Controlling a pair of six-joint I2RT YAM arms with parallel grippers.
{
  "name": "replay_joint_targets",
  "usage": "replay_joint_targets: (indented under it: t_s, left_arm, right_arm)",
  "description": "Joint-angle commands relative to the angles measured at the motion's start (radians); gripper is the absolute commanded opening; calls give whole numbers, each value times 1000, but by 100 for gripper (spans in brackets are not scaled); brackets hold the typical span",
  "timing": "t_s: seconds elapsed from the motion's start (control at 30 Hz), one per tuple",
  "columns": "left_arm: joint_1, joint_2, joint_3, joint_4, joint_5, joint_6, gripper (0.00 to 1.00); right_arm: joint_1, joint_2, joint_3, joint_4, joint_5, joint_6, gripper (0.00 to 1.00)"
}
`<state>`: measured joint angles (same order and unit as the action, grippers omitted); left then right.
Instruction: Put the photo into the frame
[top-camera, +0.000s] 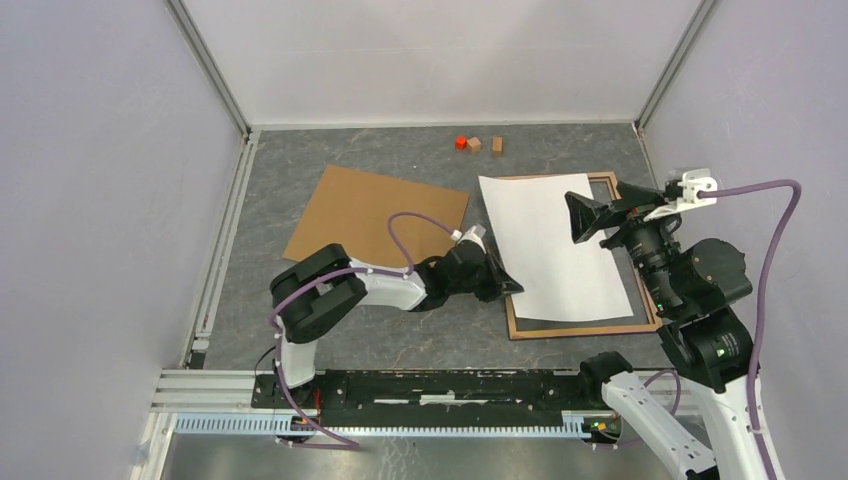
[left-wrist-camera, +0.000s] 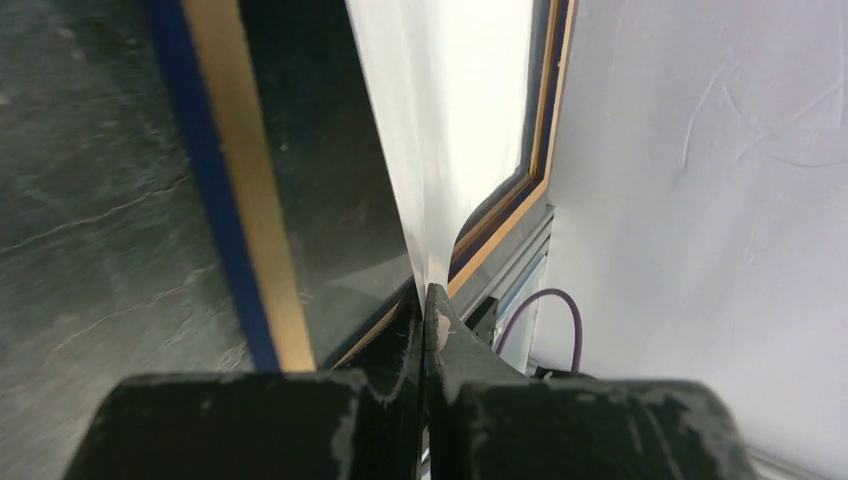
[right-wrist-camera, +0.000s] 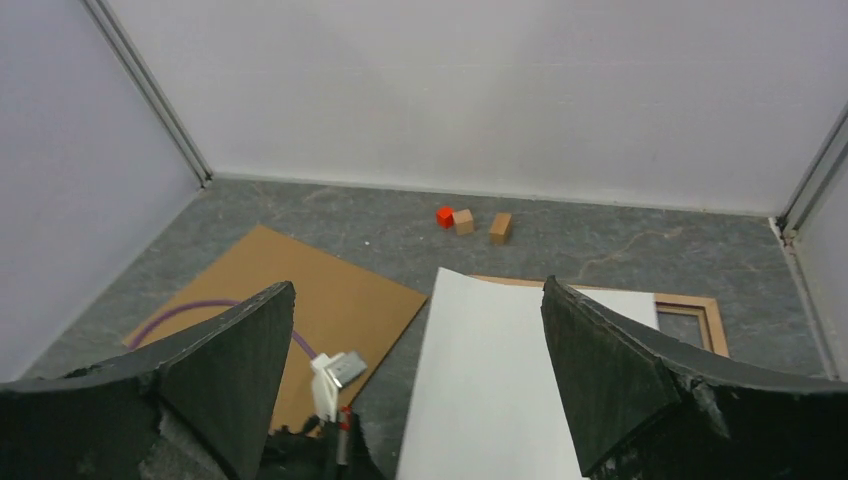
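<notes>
Two claws are working: my left claw (top-camera: 507, 284) is pinching shut on the near left corner of the photo (top-camera: 553, 245), which is lying white side up, skewed across the frame (top-camera: 585, 328); my right claw (right-wrist-camera: 417, 288) is hovering above it, jaws spread wide and empty

Grey marbled counter (top-camera: 300, 170), on which are laid a brown backing board (top-camera: 375, 215) at centre left, the frame (top-camera: 580, 327) at right, light wood side up, and a red block (top-camera: 461, 143) with two wooden blocks (top-camera: 474, 145) beside it near the far wall.
</notes>
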<state>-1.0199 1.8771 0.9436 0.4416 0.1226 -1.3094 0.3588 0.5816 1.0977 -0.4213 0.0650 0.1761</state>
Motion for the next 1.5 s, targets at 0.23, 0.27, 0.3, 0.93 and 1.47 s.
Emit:
replay_joint_targets:
  t_s: [0.23,0.27,0.3,0.93,1.47]
  left_arm:
    - [-66,144,278,-194,-65,62,2]
    - [-65,151,290,-216,-63,58,2]
    - [-66,156,296,-199,-54,58,2]
    - [-53,223,386,-253,34,23,2]
    - [-51,85,408,-551,-16,215,79]
  right_arm:
    - [0,-69,-55,54,52,114,98]
    - [0,-84,-73,60,61,112,98]
    - [-1,-93,-81,63,64,100,98]
    - [-1,-130,-95,45,113,0,98]
    - [-1,-133,-117,38,127,2,98]
